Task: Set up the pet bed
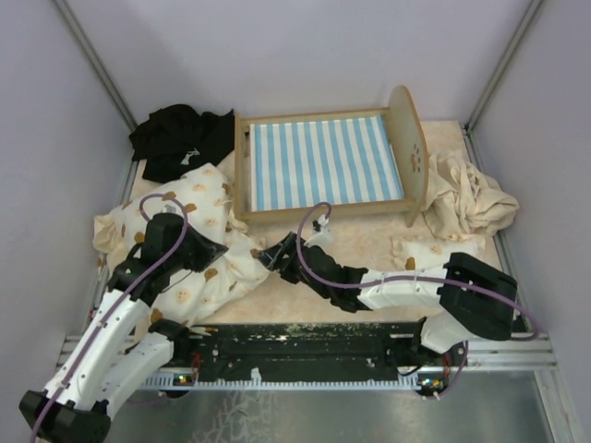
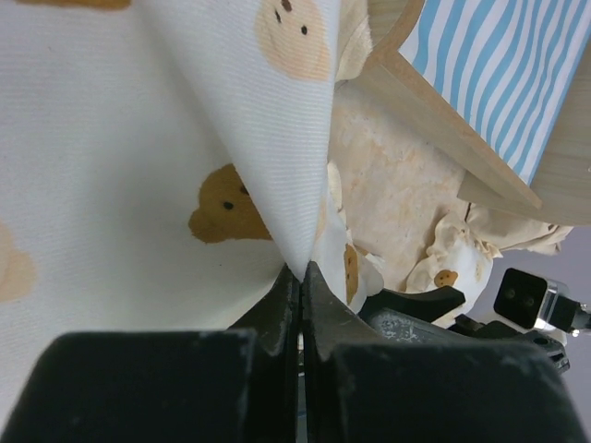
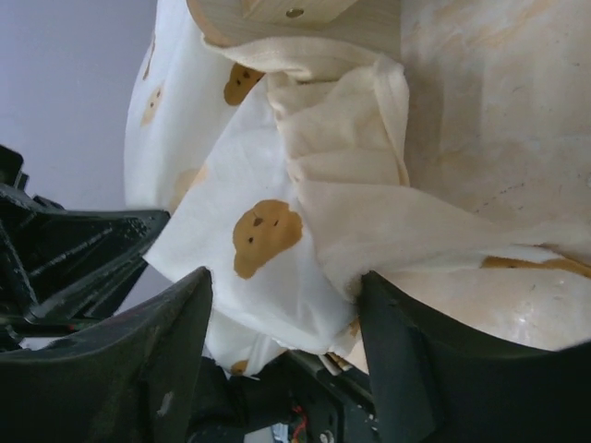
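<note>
While the left gripper (image 2: 300, 274) is pinched tight on a fold of the bear-print cushion (image 1: 199, 203), the right gripper (image 3: 286, 309) stands wide, its jaws either side of the frilled edge and gripping nothing. I'd close it squarely on that frill, well apart from the left's hold, so the cushion lifts flat toward the pet bed (image 1: 409, 138) standing just behind it

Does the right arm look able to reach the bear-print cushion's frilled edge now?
Likely yes: the right gripper is open, the frilled edge of the cushion lying uncovered between its fingers. The left gripper, shut on another fold, is off to one side.
</note>
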{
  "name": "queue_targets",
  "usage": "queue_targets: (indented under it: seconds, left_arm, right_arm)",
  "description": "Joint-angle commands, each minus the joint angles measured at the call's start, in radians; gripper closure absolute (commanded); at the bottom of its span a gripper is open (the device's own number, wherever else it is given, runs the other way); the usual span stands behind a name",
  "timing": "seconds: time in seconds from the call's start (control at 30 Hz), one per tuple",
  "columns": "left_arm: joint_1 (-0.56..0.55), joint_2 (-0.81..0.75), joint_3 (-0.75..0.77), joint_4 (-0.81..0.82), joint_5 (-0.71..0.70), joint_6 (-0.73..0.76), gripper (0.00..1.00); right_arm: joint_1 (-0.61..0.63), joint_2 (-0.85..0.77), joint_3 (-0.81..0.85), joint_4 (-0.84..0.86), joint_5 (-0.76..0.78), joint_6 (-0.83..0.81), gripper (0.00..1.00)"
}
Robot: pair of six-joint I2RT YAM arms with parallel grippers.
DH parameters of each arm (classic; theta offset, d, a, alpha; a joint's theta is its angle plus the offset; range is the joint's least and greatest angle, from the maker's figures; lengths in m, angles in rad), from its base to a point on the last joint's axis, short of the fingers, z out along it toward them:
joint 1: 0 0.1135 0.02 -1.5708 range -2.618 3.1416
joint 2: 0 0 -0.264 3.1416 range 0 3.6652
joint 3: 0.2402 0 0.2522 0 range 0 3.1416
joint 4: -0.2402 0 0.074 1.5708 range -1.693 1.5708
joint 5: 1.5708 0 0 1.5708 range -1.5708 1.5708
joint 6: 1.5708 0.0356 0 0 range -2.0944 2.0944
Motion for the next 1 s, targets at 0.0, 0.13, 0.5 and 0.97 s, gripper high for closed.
queue_targets:
  seconds: [0.0,0.13,0.5,0.97]
  left_arm:
    - [0.003,-0.015,-0.006,0.048,0.045,-0.029,1.00]
    - [0.003,-0.013,0.013,0.052,0.056,-0.007,0.96]
    - [0.003,0.090,0.303,-0.043,-0.103,0.414,0.34]
    - [0.005,0.320,0.395,0.019,-0.145,0.658,0.20]
  right_arm:
    - [0.019,0.037,0.060,0.079,-0.001,0.010,0.49]
    - [0.019,-0.050,0.067,-0.023,0.078,-0.159,1.00]
    - [-0.040,-0.520,0.287,-0.947,0.180,-0.752,1.00]
    - [-0.130,-0.622,0.410,-1.221,0.356,-0.992,1.00]
